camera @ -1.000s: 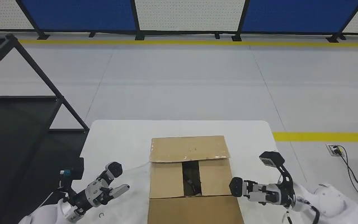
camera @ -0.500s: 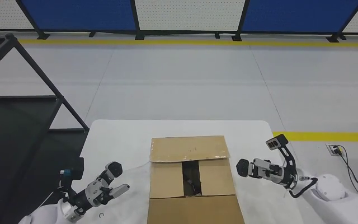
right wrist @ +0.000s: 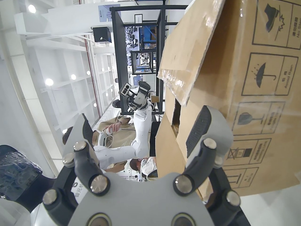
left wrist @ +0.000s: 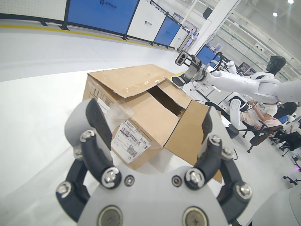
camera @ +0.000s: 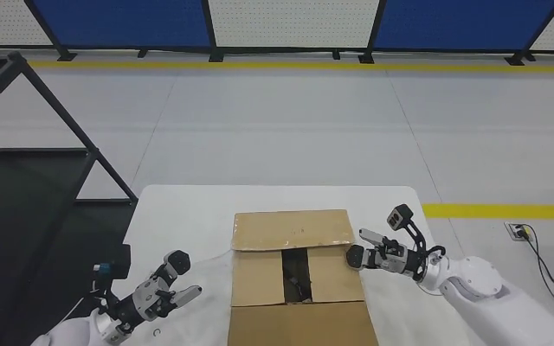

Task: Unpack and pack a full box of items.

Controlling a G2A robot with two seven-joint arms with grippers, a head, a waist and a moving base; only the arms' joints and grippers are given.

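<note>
A brown cardboard box stands in the middle of the white table, flaps mostly folded in, with a dark slot between the inner flaps. Its far flap is slightly lifted. My right gripper is open at the box's right upper edge, turned sideways, one finger close against the printed side wall. My left gripper is open and holds nothing, low over the table left of the box; the labelled corner lies beyond its fingers. What the box holds is hidden in shadow.
The white table has bare room left, right and behind the box. A black metal rack stands off the table's left side. Blue and white partition panels line the far floor.
My right gripper has travelled level from beside the box's right side to its right upper edge, and the wrist has rotated. The left arm and the box have stayed put.
</note>
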